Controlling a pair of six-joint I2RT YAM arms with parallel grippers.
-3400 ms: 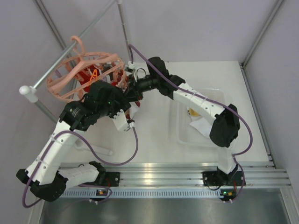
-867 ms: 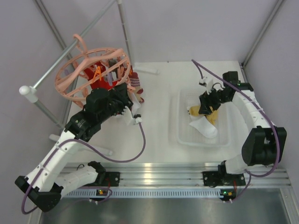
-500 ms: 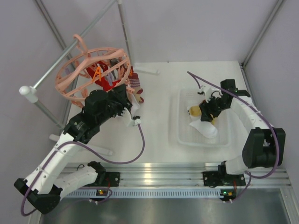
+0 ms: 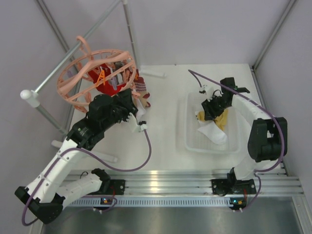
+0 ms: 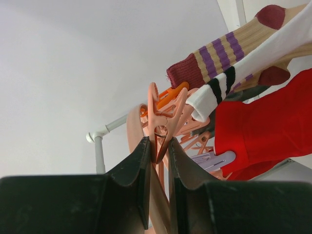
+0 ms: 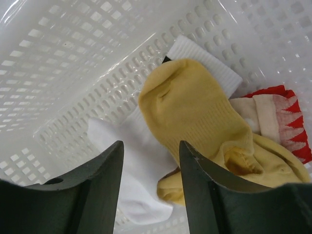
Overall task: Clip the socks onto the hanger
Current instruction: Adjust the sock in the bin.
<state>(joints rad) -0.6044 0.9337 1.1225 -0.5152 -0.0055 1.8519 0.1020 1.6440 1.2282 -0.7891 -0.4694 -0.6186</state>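
The left gripper's (image 5: 158,153) two dark fingers (image 5: 139,185) are pressed onto a peach clip (image 5: 163,114) of the hanger (image 4: 73,85). They pinch it from below at the hanger's near right rim. Just past that clip, on the same side of the hanger, three socks hang crowded together: a beige sock with purple stripes (image 5: 219,53) and a maroon toe, a white sock with black bands (image 5: 246,61) and a red sock (image 5: 265,122). The hanger hangs by its top hook from a grey rail (image 4: 56,73) and sits over the far left corner of the white table (image 4: 165,102). Well to the right of the hanger, the right gripper (image 6: 151,146) holds its fingers (image 6: 97,190) spread apart above a mustard yellow sock (image 6: 195,112). That sock lies in a white perforated basket (image 6: 63,58). A plain white sock (image 6: 131,170) lies partly under the yellow one on its near side. A red-and-beige patterned sock (image 6: 278,112) lies against it on its far side. A ribbed white cuff (image 6: 207,63) shows just behind it.
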